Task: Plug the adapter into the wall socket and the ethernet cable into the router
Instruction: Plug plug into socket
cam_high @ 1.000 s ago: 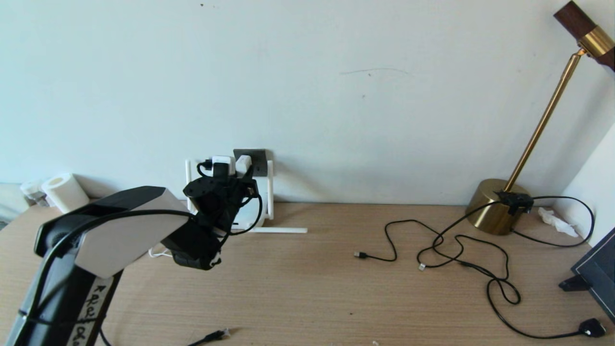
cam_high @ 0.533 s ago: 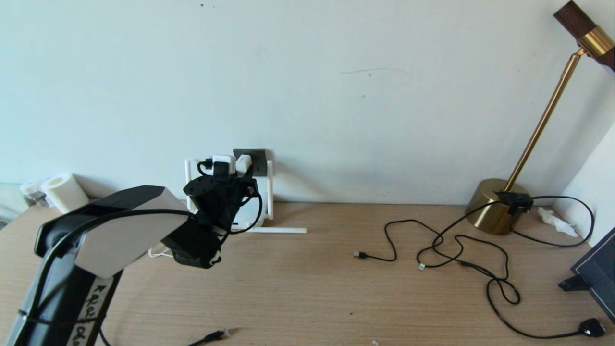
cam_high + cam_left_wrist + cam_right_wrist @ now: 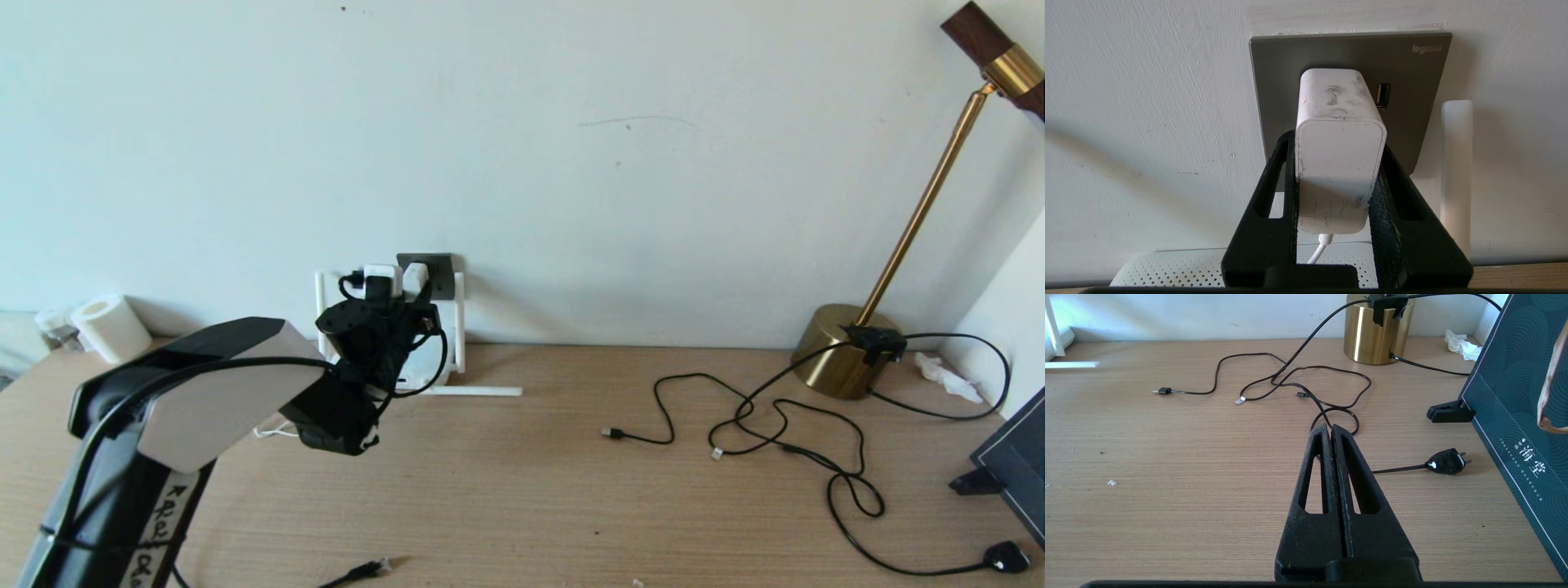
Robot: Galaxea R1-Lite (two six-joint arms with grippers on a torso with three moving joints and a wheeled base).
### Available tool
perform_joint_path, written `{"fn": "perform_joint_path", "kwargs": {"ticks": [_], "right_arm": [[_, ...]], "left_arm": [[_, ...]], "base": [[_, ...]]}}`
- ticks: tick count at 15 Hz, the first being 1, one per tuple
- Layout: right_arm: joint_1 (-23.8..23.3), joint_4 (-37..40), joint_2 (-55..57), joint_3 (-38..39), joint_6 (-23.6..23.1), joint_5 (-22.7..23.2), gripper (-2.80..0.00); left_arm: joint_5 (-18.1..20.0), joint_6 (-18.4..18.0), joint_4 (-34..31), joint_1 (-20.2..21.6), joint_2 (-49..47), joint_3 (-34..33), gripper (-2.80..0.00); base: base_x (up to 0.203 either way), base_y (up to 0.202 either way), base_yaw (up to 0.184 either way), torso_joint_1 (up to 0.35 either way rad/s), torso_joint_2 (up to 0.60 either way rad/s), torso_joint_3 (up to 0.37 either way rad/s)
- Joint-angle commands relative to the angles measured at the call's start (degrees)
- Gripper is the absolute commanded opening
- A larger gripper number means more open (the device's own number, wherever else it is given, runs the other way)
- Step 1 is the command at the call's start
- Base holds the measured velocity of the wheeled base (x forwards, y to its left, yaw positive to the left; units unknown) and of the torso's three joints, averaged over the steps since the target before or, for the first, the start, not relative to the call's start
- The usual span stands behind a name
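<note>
Since the adapter (image 3: 1340, 163) already sits against the wall socket (image 3: 1349, 65), I'd just push straight in, no wiggling, and let go only once it's flush. Left gripper (image 3: 1339, 188) is clamped on its sides, arm stretched up to the wall over the router (image 3: 1180, 267). Right gripper (image 3: 1331, 435) hangs pinched together over the desk (image 3: 1167, 477).

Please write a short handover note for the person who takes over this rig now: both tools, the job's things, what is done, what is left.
Left tool: shut on the adapter, held against the wall socket; whether it is fully seated cannot be told.
Right tool: shut, empty, parked above the desk.
Router: below the socket.
Ethernet cable: loose at the desk's front edge.
Left: release adapter, plug cable into router.
</note>
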State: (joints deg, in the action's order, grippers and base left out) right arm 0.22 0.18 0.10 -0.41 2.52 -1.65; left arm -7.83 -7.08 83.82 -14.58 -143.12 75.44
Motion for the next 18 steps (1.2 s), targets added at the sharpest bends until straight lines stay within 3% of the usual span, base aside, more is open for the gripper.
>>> {"fn": "perform_joint_path", "kwargs": {"ticks": [1, 18], "right_arm": [[0.0, 0.0, 0.0, 0.0, 0.0, 0.0, -2.8], [0.0, 0.0, 0.0, 0.0, 0.0, 0.0, -2.8]], "left_arm": [[-0.9, 0.0, 0.5, -0.2, -0.8, 0.9, -2.8], [-3.1, 0.2, -0.9, -1.9, -2.9, 5.3, -2.8]], "base": [[0.0, 0.0, 0.0, 0.0, 0.0, 0.0], [0.0, 0.0, 0.0, 0.0, 0.0, 0.0]]}}
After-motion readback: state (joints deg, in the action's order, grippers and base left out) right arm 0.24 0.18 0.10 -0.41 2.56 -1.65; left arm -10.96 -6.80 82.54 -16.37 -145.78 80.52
